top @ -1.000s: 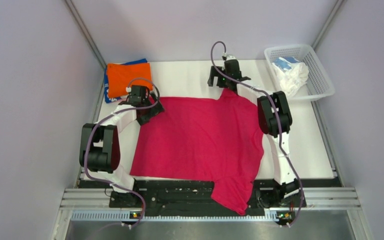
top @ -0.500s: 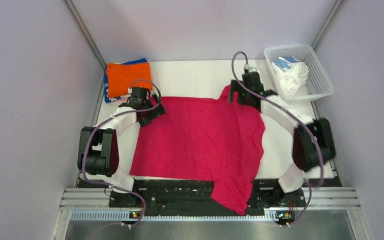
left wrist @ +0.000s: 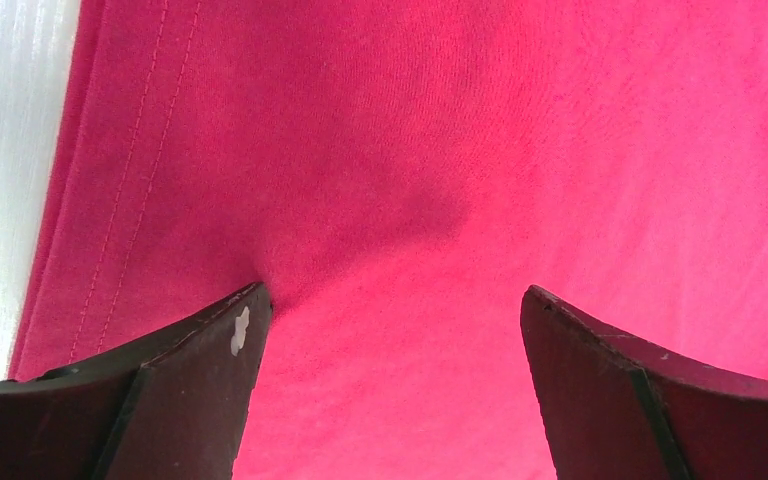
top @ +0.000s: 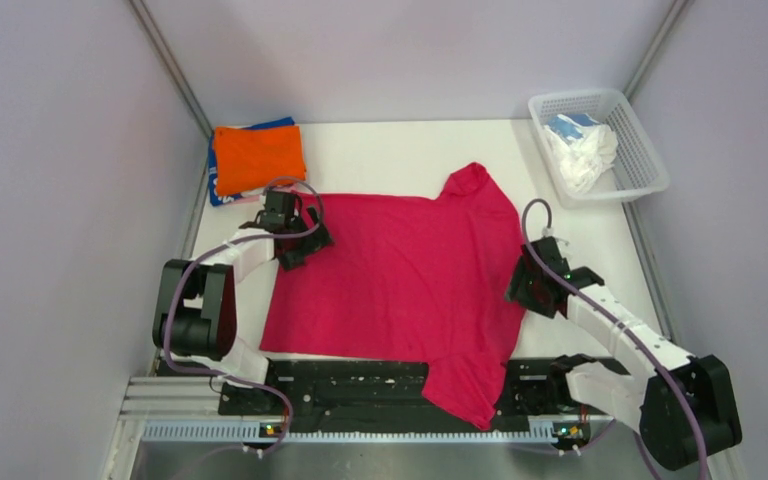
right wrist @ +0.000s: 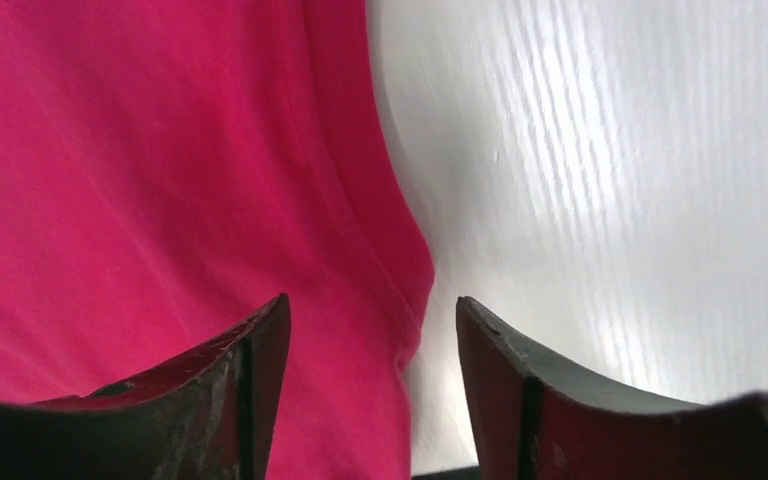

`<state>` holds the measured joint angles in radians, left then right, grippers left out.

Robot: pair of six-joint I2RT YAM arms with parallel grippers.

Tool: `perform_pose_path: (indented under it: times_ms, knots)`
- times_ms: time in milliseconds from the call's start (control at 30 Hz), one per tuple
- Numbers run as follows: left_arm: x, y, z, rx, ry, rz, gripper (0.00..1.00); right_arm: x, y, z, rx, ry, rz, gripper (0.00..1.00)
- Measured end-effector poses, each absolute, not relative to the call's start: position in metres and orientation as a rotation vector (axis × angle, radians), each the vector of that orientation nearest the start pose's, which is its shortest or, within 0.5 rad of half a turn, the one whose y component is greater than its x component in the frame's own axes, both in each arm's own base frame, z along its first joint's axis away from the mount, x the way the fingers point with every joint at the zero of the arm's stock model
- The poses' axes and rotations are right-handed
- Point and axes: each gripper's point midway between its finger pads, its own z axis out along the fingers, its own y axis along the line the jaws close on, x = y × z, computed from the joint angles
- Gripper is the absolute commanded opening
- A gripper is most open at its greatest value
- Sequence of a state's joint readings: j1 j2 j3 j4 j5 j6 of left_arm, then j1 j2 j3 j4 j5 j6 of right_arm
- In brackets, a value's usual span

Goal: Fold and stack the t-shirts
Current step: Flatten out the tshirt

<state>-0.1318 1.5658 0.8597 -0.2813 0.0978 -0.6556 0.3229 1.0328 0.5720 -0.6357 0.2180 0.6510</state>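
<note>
The crimson-pink t-shirt (top: 400,280) lies spread flat on the white table, one sleeve hanging over the near edge. My left gripper (top: 298,243) is open, low over the shirt's far left corner; cloth fills the gap between its fingers (left wrist: 390,330). My right gripper (top: 526,290) is open at the shirt's right edge, straddling the hem (right wrist: 400,290). Folded orange (top: 257,156) and blue (top: 216,187) t-shirts lie stacked at the far left. White and light-blue shirts (top: 580,150) lie in the basket.
A white mesh basket (top: 640,150) stands at the far right corner. Bare white table (top: 380,155) runs along the back and right (right wrist: 610,200) of the shirt. Grey walls close in on the sides.
My right arm has swung from the shirt's far sleeve down to its right edge, nearer the front. The far sleeve now lies free. My left gripper has barely moved.
</note>
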Motion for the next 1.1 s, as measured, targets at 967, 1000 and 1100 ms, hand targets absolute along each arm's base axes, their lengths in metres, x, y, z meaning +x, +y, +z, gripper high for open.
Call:
perform_pose_path:
  times_ms: [967,1000,1100]
  knots:
    - [0.346,-0.08,0.039,-0.683,2.506,-0.363,0.99,0.185,0.031,0.017,0.702,2.7,-0.252,0.85]
    - [0.345,-0.08,0.039,-0.684,2.509,-0.358,0.99,0.187,0.028,0.019,0.691,2.698,-0.278,0.88]
    - [0.338,-0.077,0.04,-0.689,2.527,-0.335,0.99,0.198,0.021,0.029,0.663,2.674,-0.354,0.96]
